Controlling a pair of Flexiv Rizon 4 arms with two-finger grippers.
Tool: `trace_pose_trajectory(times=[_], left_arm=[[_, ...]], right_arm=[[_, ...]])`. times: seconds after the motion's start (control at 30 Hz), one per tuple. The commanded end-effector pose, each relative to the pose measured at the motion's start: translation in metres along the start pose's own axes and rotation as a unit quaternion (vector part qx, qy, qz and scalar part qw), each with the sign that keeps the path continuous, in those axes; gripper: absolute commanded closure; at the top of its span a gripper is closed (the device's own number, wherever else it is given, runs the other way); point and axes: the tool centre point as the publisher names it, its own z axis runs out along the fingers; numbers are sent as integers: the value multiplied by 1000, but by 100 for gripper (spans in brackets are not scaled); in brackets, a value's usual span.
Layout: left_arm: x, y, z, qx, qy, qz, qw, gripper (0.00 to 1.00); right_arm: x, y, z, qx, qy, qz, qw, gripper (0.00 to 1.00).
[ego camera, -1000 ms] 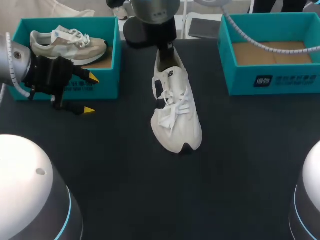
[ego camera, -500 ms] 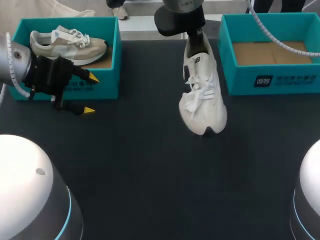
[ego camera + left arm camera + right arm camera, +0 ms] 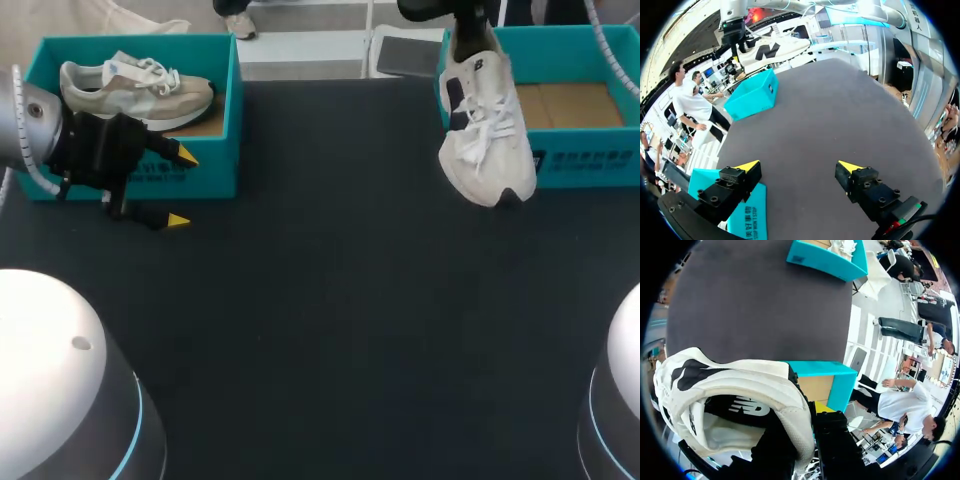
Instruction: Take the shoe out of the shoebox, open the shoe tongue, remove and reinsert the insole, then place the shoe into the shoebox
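Right gripper (image 3: 812, 415) clamped on the heel collar of the white shoe (image 3: 485, 130), as far as the crowded wrist view shows; shoe hangs toe-down over the near-left corner of the right shoebox (image 3: 590, 165). Judged step: final placement; next, carry it fully over the opening, lower, release. Left gripper (image 3: 180, 187): fingers apart, empty, near the left shoebox (image 3: 235, 120).

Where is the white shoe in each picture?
Head view: white shoe held up in the air, at the near corner of the empty shoebox.
Left wrist view: white shoe far ahead, above the empty shoebox.
Right wrist view: white shoe up close, empty shoebox just behind it.
Shared landmark: the empty shoebox.
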Motion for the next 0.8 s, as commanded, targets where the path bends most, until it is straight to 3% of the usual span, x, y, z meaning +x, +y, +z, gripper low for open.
trace_pose_trajectory(times=[0.03, 0.33, 0.57, 0.8], left_arm=[[0, 0, 0, -1, 0, 0, 1000, 0], [0, 0, 0, -1, 0, 0, 1000, 0], [0, 0, 0, -1, 0, 0, 1000, 0], [0, 0, 0, -1, 0, 0, 1000, 0]], right_arm=[[2, -5, -2, -8, -2, 0, 1000, 100], [3, -8, 3, -3, 1, -1, 1000, 100], [-11, -66, 28, 16, 0, 20, 1000, 100], [-37, -140, 61, 33, 2, 10, 999, 100]])
